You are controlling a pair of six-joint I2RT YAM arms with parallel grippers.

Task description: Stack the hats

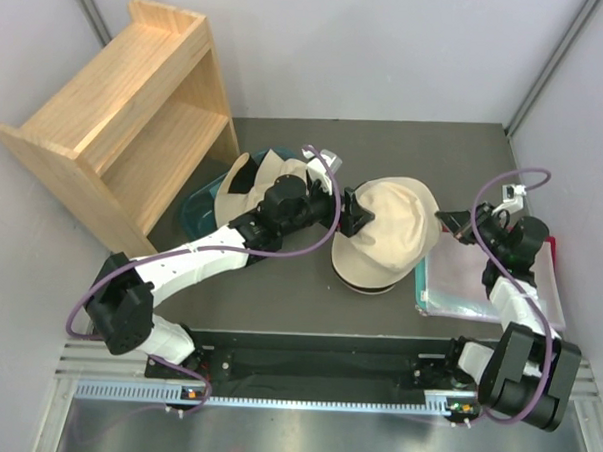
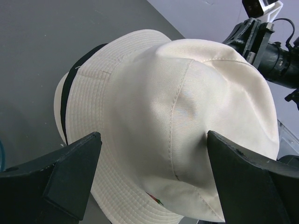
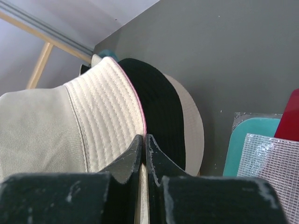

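A cream bucket hat [image 1: 391, 230] lies crown up in the middle of the table, on top of another hat whose black edge [image 1: 362, 286] shows beneath it. My left gripper [image 1: 354, 210] is open at the top hat's left side, and in the left wrist view [image 2: 152, 172] its fingers straddle the cream crown [image 2: 187, 93]. My right gripper [image 1: 447, 224] is shut on the top hat's right brim [image 3: 112, 112], lifting it off the black lining [image 3: 159, 107] below. More cream and black hats [image 1: 259, 174] lie heaped at the back left.
A teal tub [image 1: 194, 209] sits under the back-left hats. A wooden shelf unit [image 1: 126, 108] stands at the far left. Flat teal, silver and red pouches [image 1: 489, 284] lie at the right under my right arm, also in the right wrist view [image 3: 261, 149].
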